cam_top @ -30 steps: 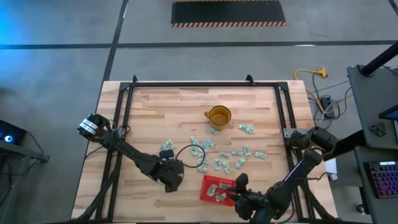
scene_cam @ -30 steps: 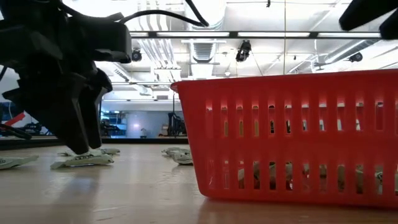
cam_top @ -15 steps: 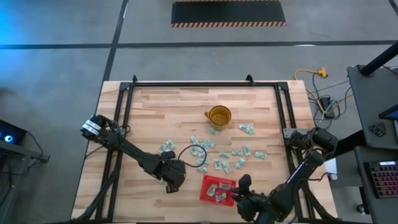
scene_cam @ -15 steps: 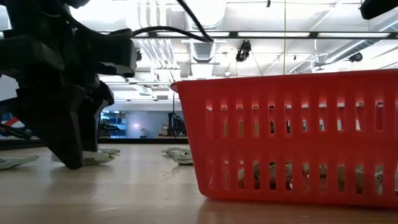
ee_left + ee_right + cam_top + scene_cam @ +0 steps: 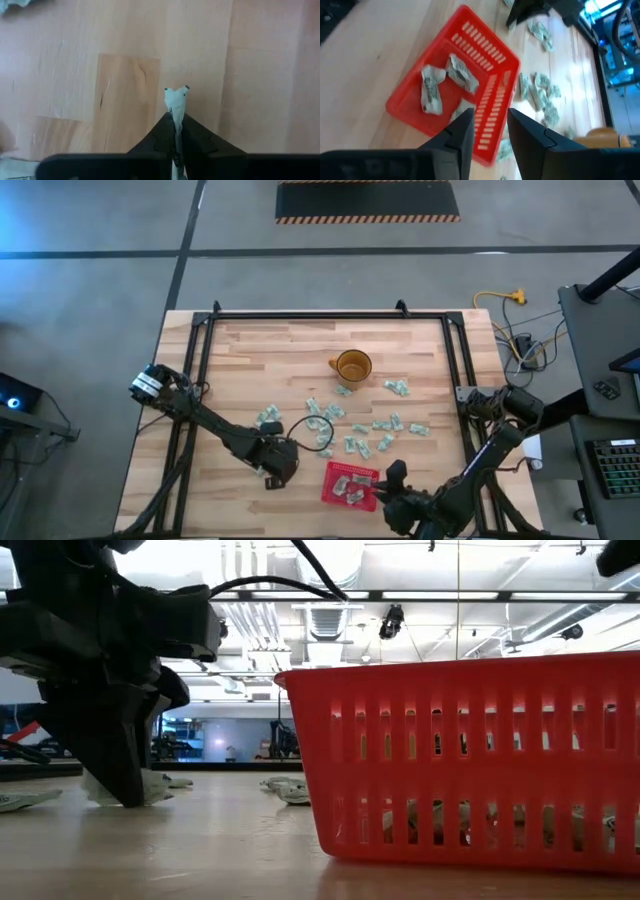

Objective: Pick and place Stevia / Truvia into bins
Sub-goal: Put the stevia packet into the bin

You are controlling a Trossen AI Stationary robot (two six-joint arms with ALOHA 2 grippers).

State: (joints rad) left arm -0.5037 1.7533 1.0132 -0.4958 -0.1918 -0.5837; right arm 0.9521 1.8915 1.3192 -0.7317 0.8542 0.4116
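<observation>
Many pale green and white Stevia packets (image 5: 385, 425) lie scattered over the wooden table between the amber mug (image 5: 352, 366) and the red basket (image 5: 349, 483). The basket stands near the front edge with a few packets (image 5: 432, 89) on its floor. My left gripper (image 5: 274, 470) is left of the basket, down at the table top and shut on one packet (image 5: 176, 99). My right gripper (image 5: 490, 125) hangs open above the basket's right end, nothing between its fingers. My left gripper pinches one packet between its two fingertips (image 5: 167, 125). The packet is squeezed on edge, and its crumpled end (image 5: 177, 95) sticks out past the tips. The fingers come from above, pointing down. In the low view the packet (image 5: 152, 787) is still at table level.
A black cable loop (image 5: 308, 427) on my left gripper arches in the air above some of the packets. Black frame rails (image 5: 200, 370) run along the table's left, far and right sides. Bare wood (image 5: 270, 360) stretches to the left and far side of the mug.
My left gripper has gone down onto the table over a packet and shut on it, so the flat packet now stands crumpled between its tips. My right gripper has drawn back a little from the basket toward the table's right edge.
</observation>
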